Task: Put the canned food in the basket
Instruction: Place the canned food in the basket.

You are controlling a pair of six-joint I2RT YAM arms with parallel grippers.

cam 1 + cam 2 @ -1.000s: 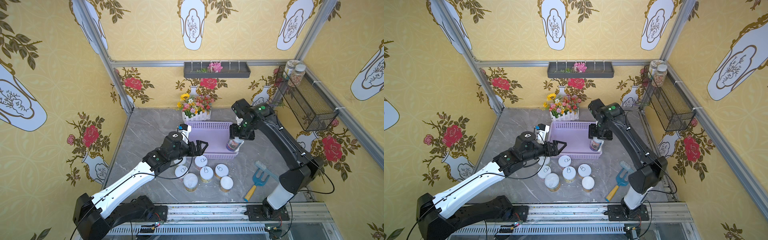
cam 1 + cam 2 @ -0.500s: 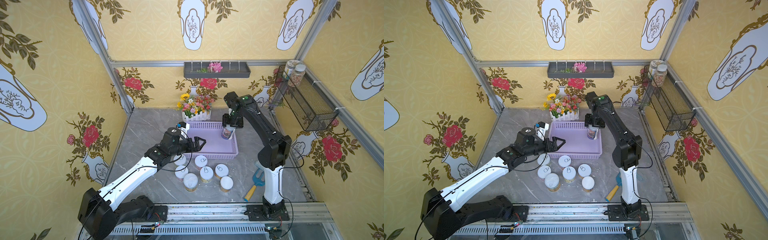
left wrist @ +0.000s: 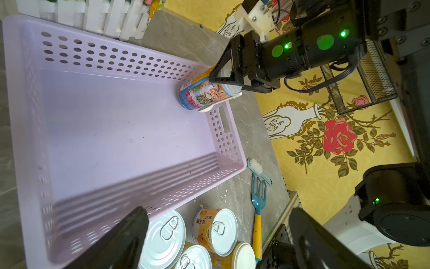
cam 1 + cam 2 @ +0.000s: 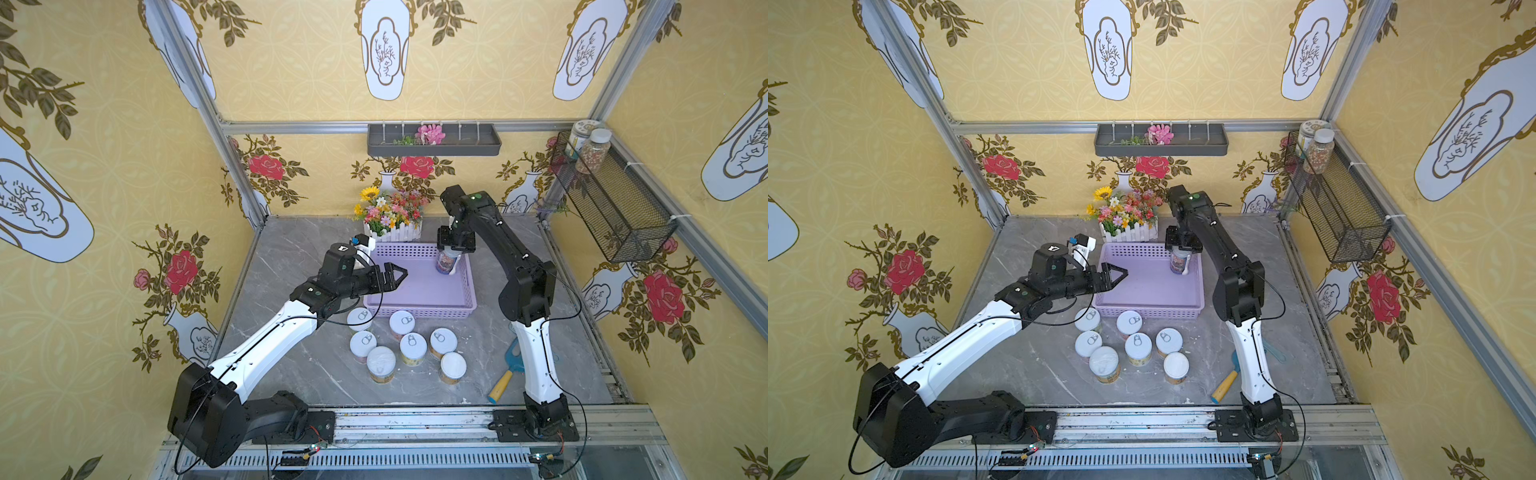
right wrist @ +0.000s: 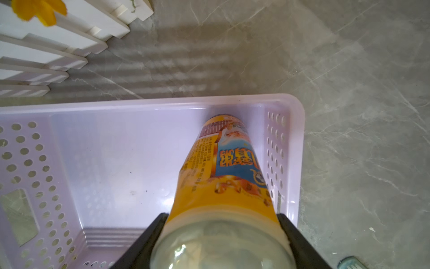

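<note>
The step in hand is setting down the first can. The right gripper (image 4: 453, 248) is clenched on the lid end of the tall can (image 4: 447, 262). It holds the can upright and low inside the basket (image 4: 419, 311), in the far corner on the right arm's side. The right wrist view shows the can (image 5: 223, 167) close to both walls there (a white plastic spoon seems to cling to its side). Whether its base touches the basket floor I cannot tell.

The next move, I judge, is to lower it until it stands, loosen the jaws and lift straight up clear of the walls.

The left gripper (image 4: 395, 276) is released, its jaws wide and empty, hovering over the basket's opposite end. Seven cans (image 4: 413, 345) wait on the table just in front of the basket's front wall, tightly clustered, so each will need a careful pick.

A white-fenced flower box (image 4: 392, 232) stands just behind the basket's far wall and leaves the right gripper little room there. A blue fork (image 4: 505, 376) lies beyond the basket's front corner, out of the way.
</note>
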